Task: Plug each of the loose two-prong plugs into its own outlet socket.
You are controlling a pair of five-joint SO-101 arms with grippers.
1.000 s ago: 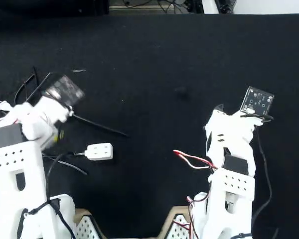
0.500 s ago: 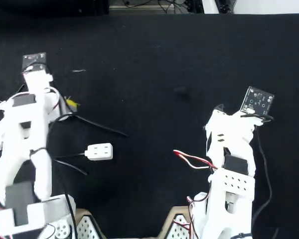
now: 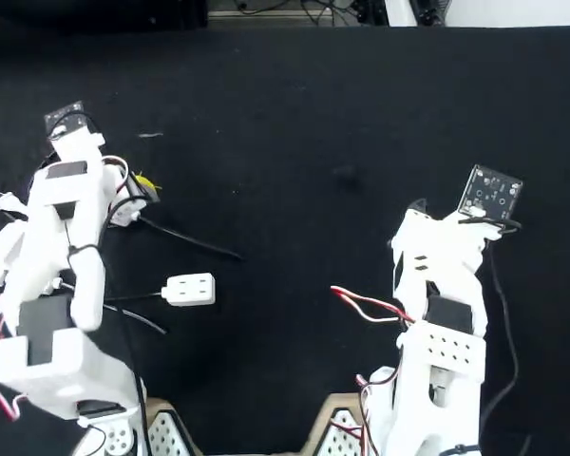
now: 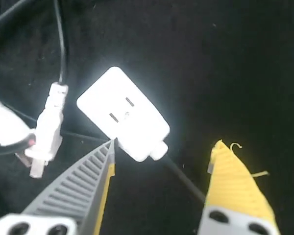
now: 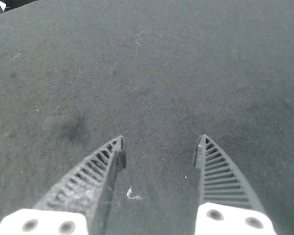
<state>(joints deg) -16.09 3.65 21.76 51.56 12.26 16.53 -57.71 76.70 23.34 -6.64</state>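
Table (image 3: pixel 313 114): flat, matte black cloth.
Right gripper (image 5: pixel 160 139): ribbed grey wedge fingers spread apart, holding nothing, at the table's 3 o'clock.
Left gripper (image 4: pixel 164 143): ribbed, yellow-edged wedges, spread wide, at 9 o'clock.
Socket (image 4: pixel 123 113): glossy white rounded block, two slots, just beyond left fingertips.
Plug (image 4: pixel 45 128): white moulded body, beside socket, not touching.

Plug (image 4: pixel 45 128) just beside outlet socket (image 4: pixel 123 115), not touching.

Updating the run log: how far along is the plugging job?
Done: nothing; the outlet socket has empty slots and a loose plug lies beside it. In hand: nothing; the left hand hangs open over the socket, the right hand open over bare cloth. Left: every plug-in.
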